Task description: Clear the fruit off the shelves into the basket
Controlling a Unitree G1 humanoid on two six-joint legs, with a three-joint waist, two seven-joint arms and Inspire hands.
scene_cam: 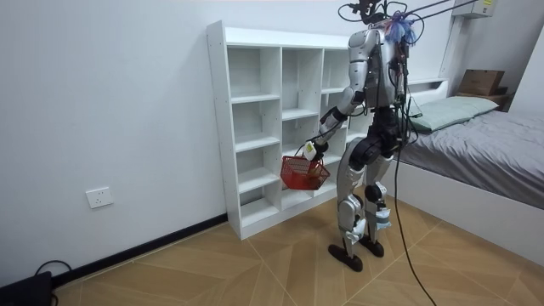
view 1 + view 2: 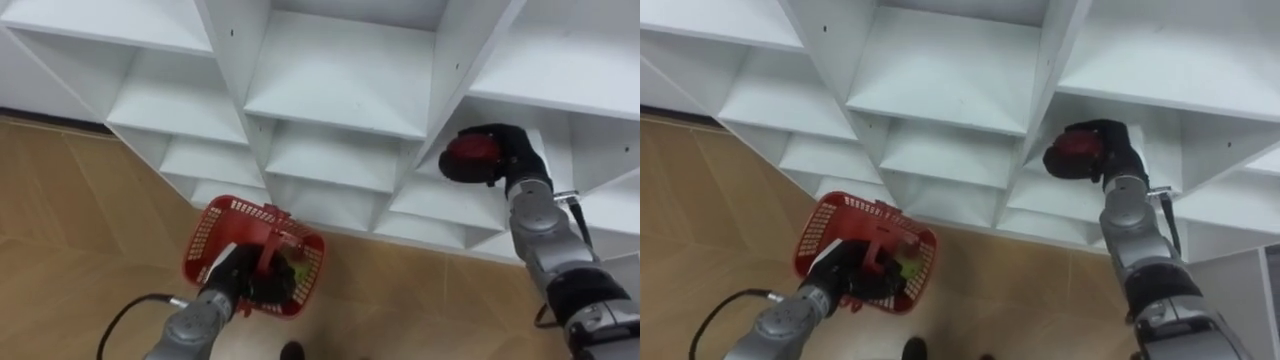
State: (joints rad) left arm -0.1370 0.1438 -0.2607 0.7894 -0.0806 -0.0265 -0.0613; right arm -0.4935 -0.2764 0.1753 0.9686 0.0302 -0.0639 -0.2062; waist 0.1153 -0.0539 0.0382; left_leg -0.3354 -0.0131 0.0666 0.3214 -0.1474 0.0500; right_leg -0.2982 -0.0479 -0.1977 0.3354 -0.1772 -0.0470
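Red plastic mesh basket point(image 2: 207, 236) hangs over the wood floor point(image 2: 80, 220), just in front of the bottom row of the white closet point(image 2: 340, 100). It sits below the divider between the closet's left and middle columns and does not touch its front edge. Basket is tilted, open top facing the head camera. A small green-yellow fruit point(image 2: 298, 268) lies inside against the wall on the robot's right. The rest of the interior is dark and partly covered by the hand, so other contents cannot be told.

Left hand point(image 2: 238, 278) comes in from the lower left. Its fingers are clenched round the basket's red handle, which crosses the opening, and it carries the basket at about hip height in the room view.

Right hand point(image 2: 512, 155) is reached into a compartment of the closet's right column, over that compartment's shelf board near its front edge. Its dark fingers wrap a round dark-red fruit point(image 2: 470, 158) from the robot's right side. The fruit looks lifted just off the board, though contact underneath cannot be told.

All other compartments seen from the head camera are bare white boards.

Room view: robot stands upright close to the closet's right end, facing it. A bed point(image 1: 484, 140) is at the room view's right and a wall socket point(image 1: 99, 197) sits low on the wall at the room view's left.
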